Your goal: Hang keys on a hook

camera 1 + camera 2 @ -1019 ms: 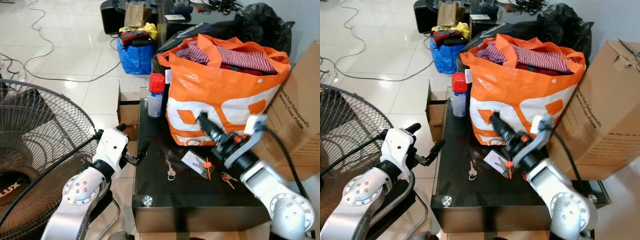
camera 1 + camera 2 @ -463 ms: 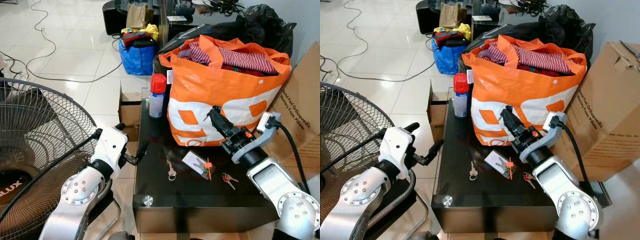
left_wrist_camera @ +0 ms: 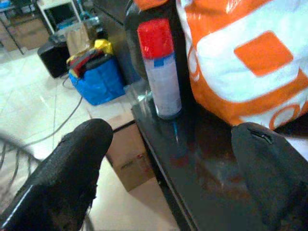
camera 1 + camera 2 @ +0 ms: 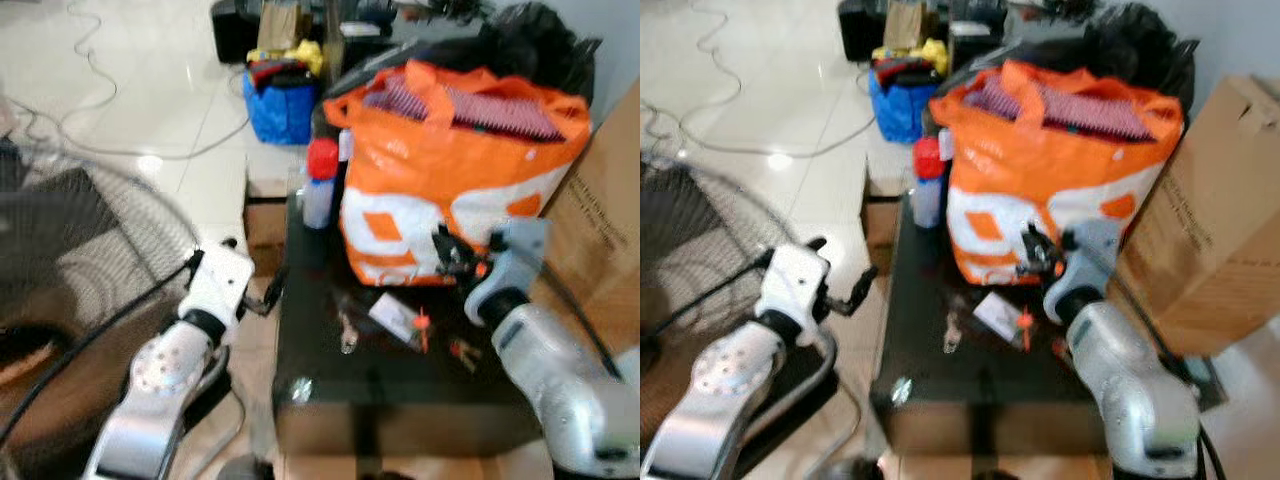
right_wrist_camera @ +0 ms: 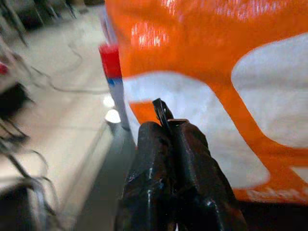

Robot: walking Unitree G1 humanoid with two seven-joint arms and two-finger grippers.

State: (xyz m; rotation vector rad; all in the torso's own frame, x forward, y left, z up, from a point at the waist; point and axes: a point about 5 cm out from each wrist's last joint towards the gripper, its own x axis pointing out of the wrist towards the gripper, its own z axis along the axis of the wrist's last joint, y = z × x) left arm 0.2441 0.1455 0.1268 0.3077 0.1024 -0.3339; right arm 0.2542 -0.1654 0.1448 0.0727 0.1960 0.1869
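The left gripper (image 3: 168, 163) hung spread wide off the table's (image 4: 400, 385) left edge, near the spray can (image 3: 160, 67). The keys (image 4: 347, 332) lay flat mid-table, and the right gripper (image 5: 172, 139) was pressed together against the orange bag (image 4: 450, 190).

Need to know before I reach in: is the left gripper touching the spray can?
Apart. In the left wrist view the left gripper has its fingers spread wide, and the spray can stands well beyond them on the black table.

I can read nothing: the print on the cardboard box (image 4: 1200, 215) at my two o'clock is a blur, like everything else.
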